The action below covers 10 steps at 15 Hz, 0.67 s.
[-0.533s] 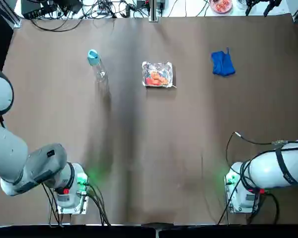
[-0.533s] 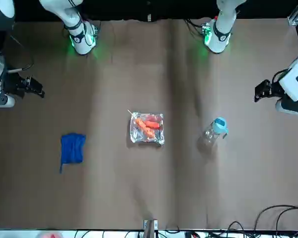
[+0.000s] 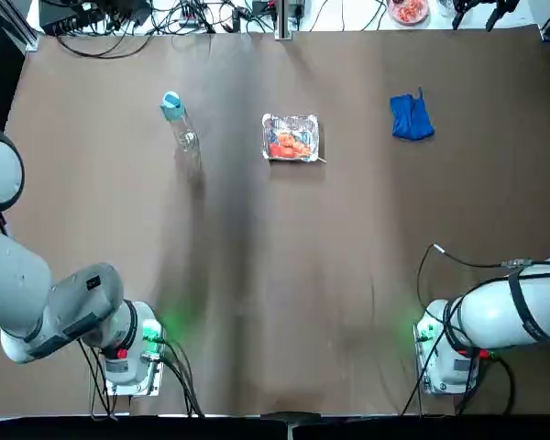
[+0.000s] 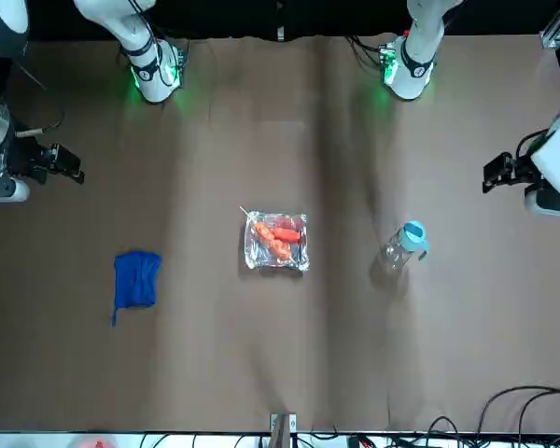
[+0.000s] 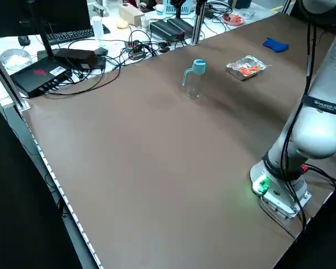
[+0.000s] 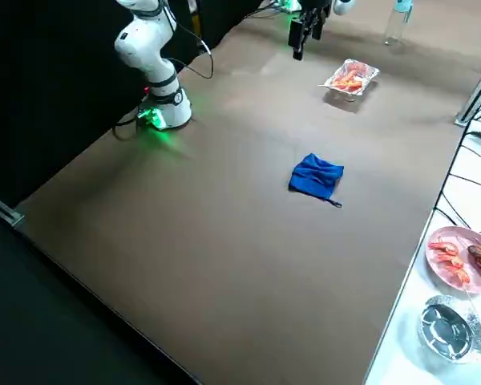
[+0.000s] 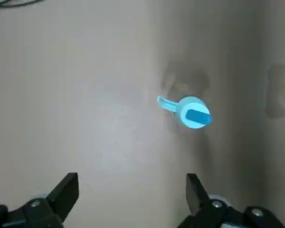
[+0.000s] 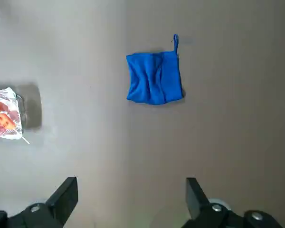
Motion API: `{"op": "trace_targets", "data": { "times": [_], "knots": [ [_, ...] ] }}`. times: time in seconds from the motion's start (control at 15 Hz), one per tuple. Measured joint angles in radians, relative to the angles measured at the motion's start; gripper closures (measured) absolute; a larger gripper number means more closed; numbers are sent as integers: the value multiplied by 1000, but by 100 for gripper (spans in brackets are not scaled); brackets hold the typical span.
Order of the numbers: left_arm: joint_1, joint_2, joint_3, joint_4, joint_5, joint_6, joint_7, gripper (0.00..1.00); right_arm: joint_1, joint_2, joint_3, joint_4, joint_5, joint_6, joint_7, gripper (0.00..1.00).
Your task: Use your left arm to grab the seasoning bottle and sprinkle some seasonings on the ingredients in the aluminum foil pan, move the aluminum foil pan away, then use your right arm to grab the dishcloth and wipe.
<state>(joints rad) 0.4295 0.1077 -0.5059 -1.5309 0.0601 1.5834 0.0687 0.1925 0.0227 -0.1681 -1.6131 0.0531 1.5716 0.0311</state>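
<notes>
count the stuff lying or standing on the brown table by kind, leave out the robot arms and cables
Bottles: 1, with a light blue cap
Foil pans: 1, holding orange-red food
Cloths: 1, blue
Total: 3

In the left side view, a dark band [image 5: 325, 105] is wrapping a white section of the left arm [image 5: 319, 131] and is carrying one line of pale capital lettering. The word at its start is apparently reading "FRANKA"; the smaller characters after it are remaining too fine to make out with certainty. On the flat black box [image 5: 42, 75] at the table's far edge, a white label [image 5: 57, 70] is showing print too small to read, and beside it a red mark [image 5: 39, 72] is displaying no legible letters.
</notes>
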Motion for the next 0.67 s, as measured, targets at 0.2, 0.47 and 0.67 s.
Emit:
{"op": "trace_targets", "data": {
  "times": [0.2, 0.47, 0.67],
  "knots": [
    [58, 10, 2, -19, -4, 0, -109, 0, 2, 0, 4, 0, 1, -1, 0, 0],
    [111, 24, 3, -62, -16, 0, -324, 0, 17, 0, 7, 0, 1, -1, 0, 0],
    [161, 24, 3, -128, -66, 2, -474, 0, 27, 0, 8, 0, 1, -1, 0, 0]
  ]
}}
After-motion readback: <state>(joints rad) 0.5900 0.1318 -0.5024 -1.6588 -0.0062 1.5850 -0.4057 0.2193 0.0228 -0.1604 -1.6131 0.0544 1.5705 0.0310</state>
